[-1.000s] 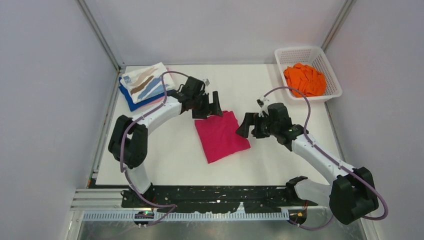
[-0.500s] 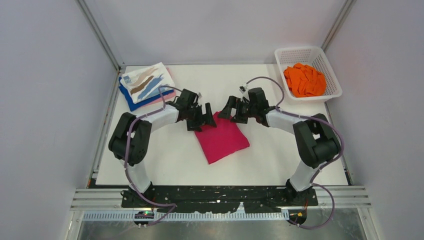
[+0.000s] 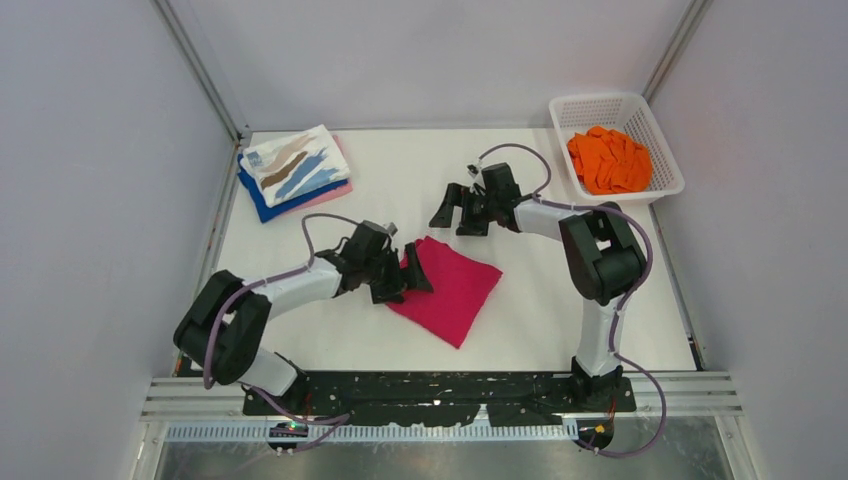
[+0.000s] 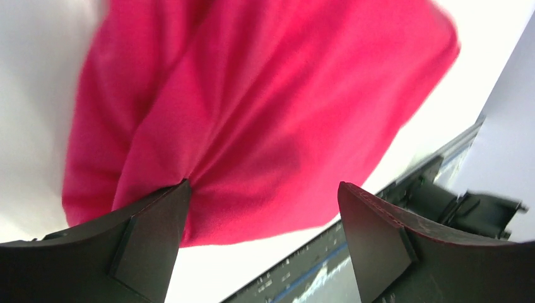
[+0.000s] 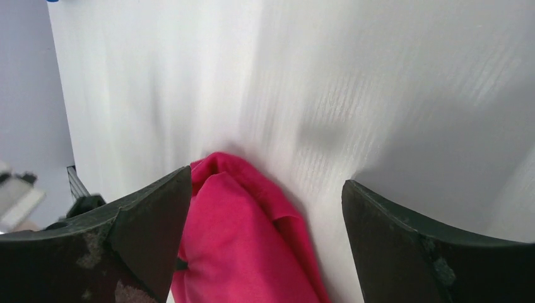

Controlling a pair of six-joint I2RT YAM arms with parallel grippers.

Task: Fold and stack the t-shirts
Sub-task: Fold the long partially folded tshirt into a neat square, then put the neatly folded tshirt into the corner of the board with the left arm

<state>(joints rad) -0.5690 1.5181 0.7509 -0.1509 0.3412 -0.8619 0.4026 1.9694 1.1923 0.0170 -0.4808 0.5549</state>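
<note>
Five t-shirts (image 3: pixel 450 285), one basket (image 3: pixel 590 112)

White plastic lattice basket (image 3: pixel 600 108) at table's far right corner, well apart from right gripper (image 3: pixel 455 215) fingers. White table (image 3: pixel 400 170) shows between those fingers (surface blurred in wrist view). Black baseplate (image 3: pixel 450 385) along near edge.

The top camera looks down over the whole table (image 3: pixel 400 170). Both wrist cameras look close-up. All three share the magenta t-shirt (image 3: pixel 455 285).
</note>
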